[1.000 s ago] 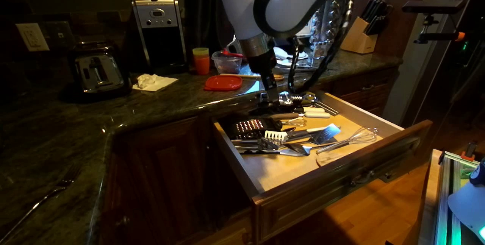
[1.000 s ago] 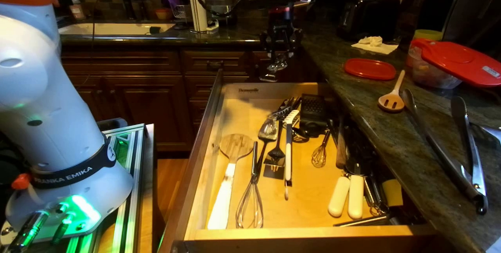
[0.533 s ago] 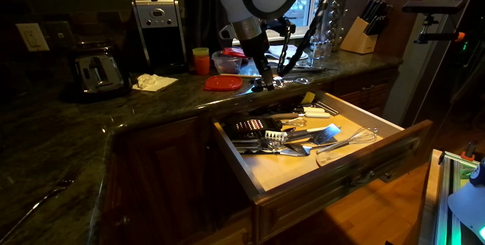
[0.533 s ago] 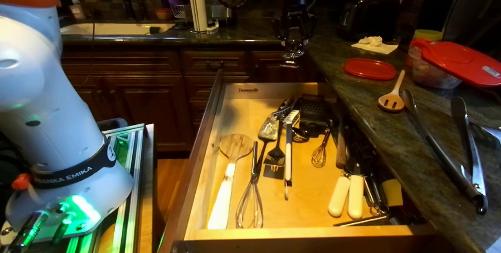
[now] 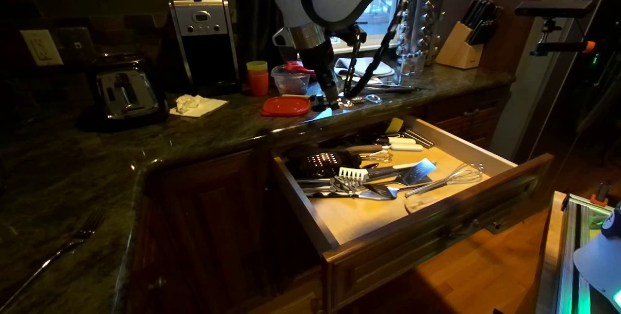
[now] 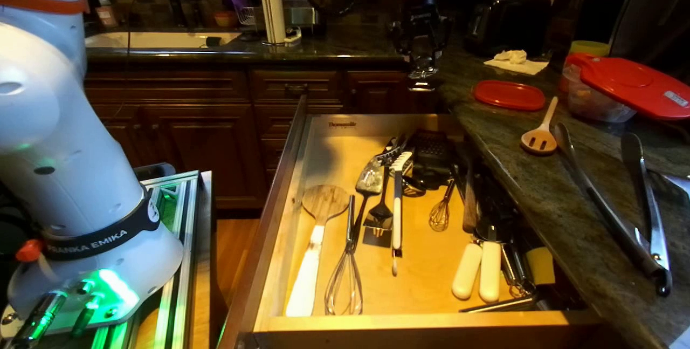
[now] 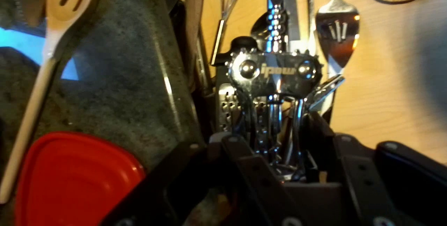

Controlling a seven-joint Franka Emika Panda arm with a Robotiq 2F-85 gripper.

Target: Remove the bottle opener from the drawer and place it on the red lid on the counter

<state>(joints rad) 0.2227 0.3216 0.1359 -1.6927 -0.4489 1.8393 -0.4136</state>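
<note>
Clamping the bottle opener (image 7: pixel 276 74) by its handles, the pincer (image 7: pixel 270 135) is closed as far as the metal permits, presumably to prevent any swivelling before release onto the red lid (image 7: pixel 77 180). The opener lies between the jaws, ridged shaft jutting outward, raised and apart from the lid, on the drawer (image 6: pixel 426 273) side.

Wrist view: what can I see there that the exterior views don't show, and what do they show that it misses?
Only the wrist view shows readable lettering, "ipow", on the bottle opener.

Only the exterior views show the toaster, the crumpled paper and the robot's white arm.

All share the gripper holding the bottle opener, the red lid, the counter and the drawer.
</note>
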